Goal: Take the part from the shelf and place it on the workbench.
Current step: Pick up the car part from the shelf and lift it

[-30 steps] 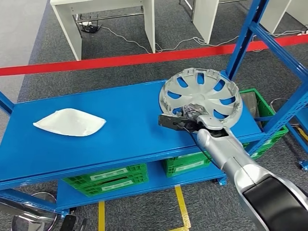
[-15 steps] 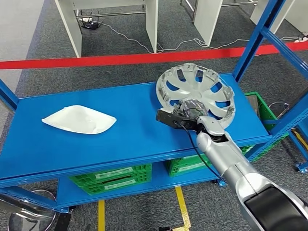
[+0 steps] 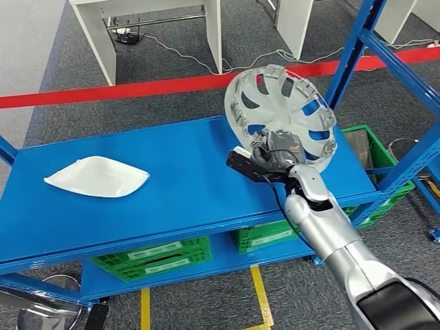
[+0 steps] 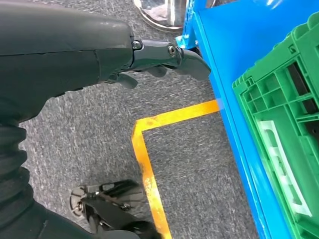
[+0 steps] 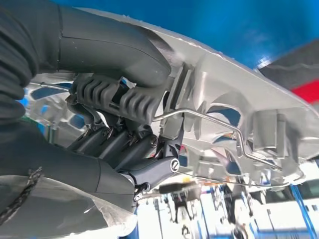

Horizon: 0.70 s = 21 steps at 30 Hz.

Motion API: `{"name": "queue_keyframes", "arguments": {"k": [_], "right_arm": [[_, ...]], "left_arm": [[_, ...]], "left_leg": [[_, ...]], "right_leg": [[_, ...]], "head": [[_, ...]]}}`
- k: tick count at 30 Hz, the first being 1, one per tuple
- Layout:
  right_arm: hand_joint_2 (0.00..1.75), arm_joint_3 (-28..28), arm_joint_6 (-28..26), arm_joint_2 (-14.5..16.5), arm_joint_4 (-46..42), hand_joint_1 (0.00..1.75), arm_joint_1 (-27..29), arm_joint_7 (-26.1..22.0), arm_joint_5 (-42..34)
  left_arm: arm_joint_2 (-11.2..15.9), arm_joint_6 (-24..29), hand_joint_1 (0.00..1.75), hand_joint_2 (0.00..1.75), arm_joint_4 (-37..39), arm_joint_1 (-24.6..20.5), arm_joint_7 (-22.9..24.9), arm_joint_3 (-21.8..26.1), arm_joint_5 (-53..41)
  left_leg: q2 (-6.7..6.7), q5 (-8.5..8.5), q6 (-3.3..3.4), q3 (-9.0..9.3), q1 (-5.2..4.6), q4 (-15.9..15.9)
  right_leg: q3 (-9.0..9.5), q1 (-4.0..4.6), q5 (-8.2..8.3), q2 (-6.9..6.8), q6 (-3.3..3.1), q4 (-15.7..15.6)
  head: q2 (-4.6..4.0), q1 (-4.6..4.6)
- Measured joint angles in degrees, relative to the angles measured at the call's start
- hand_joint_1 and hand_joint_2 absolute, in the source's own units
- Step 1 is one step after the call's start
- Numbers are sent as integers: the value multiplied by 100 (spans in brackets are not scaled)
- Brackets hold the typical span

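Gripping the rim with closed fingers (image 5: 124,97), the right hand (image 3: 275,152) tilts the silver wheel cover (image 3: 282,103) clear above the blue shelf (image 3: 176,179), apparently for carrying to the table, while the left hand (image 4: 150,55) hangs empty, fingers extended.

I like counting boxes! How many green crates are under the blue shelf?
5: two green crates on the lower shelf toward the left, two near the middle, one at the right end behind the shelf post. More may be hidden under the top shelf.
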Motion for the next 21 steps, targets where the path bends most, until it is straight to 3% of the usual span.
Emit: {"name": "queue_keyframes", "arguments": {"k": [1, 2, 4, 5, 8, 10, 12, 14, 15, 16, 17, 19, 21], "right_arm": [[175, -26, -79, 0, -88, 175, 54, -21, 31], [175, -51, -155, 0, -175, 175, 100, -39, 62], [175, -112, -315, 0, -360, 175, 169, -69, 116], [175, -138, -394, 0, -436, 175, 196, -82, 140], [175, -229, -647, 1, -699, 175, 314, -128, 229], [175, -303, -794, 1, -890, 175, 393, -164, 270], [175, -368, -882, 0, -1033, 175, 437, -191, 281], [175, -400, -921, 0, -1121, 175, 492, -215, 288], [175, -410, -928, 0, -1152, 175, 525, -225, 293], [175, -421, -931, 0, -1174, 175, 551, -231, 297], [175, -435, -932, 0, -1195, 175, 566, -231, 299], [175, -462, -933, 0, -1235, 175, 576, -227, 294], [175, -470, -936, 1, -1258, 175, 584, -228, 291]], "left_arm": [[-2, 14, 0, 175, 0, 0, 11, 7, -8], [-3, 28, 0, 175, 0, -2, 19, 12, -16], [-2, 46, 0, 175, 0, -8, 24, 18, -23], [-3, 50, 0, 175, 0, -11, 25, 19, -27], [-13, 63, 0, 175, 0, -17, 34, 22, -35], [-30, 80, 0, 175, 0, -17, 42, 23, -49], [-45, 98, 0, 175, 0, -27, 48, 24, -66], [-56, 107, 0, 175, 0, -38, 52, 25, -77], [-64, 108, 0, 175, 0, -38, 54, 25, -80], [-72, 108, 0, 175, 0, -38, 55, 25, -82], [-79, 108, 0, 175, 0, -38, 56, 25, -82], [-86, 108, 0, 175, 0, -40, 56, 26, -82], [-85, 109, 0, 175, 0, -43, 57, 27, -82]], "left_leg": [[0, 109, 14, 2, -1, -42], [0, 315, 42, 101, -4, -296], [0, 732, 129, 412, -28, -1037], [-1, 838, 169, 530, -47, -1319], [-6, 818, 232, 618, -82, -1583], [-4, 826, 258, 649, -54, -1656], [3, 845, 288, 681, -28, -1707], [4, 841, 305, 682, -28, -1705], [3, 837, 309, 686, -28, -1703], [-1, 832, 310, 690, -26, -1699], [-6, 826, 304, 696, -23, -1692], [-18, 799, 267, 700, -25, -1664], [-25, 778, 213, 671, -50, -1614]], "right_leg": [[18, 6, -10, 3, -3, 1], [41, 13, -22, 7, -1, 1], [80, 29, -48, 8, 16, -2], [83, 33, -53, 10, 32, -5], [48, 31, -43, 0, 114, -23], [-11, 28, -114, -8, 170, 46], [-247, 21, -371, -10, 214, 505], [-621, 17, -671, -12, 248, 1262], [-758, 15, -726, -13, 260, 1523], [-802, 13, -672, -14, 267, 1580], [-732, 10, -516, -16, 266, 1406], [-369, 8, -133, -22, 254, 647], [-91, 11, 12, -18, 217, 105]], "head": [[0, -1], [0, -1], [0, 4], [0, 5], [0, 2], [1, 10], [1, 22], [1, 30], [1, 28], [1, 32], [1, 32], [1, 34], [1, 31]]}}
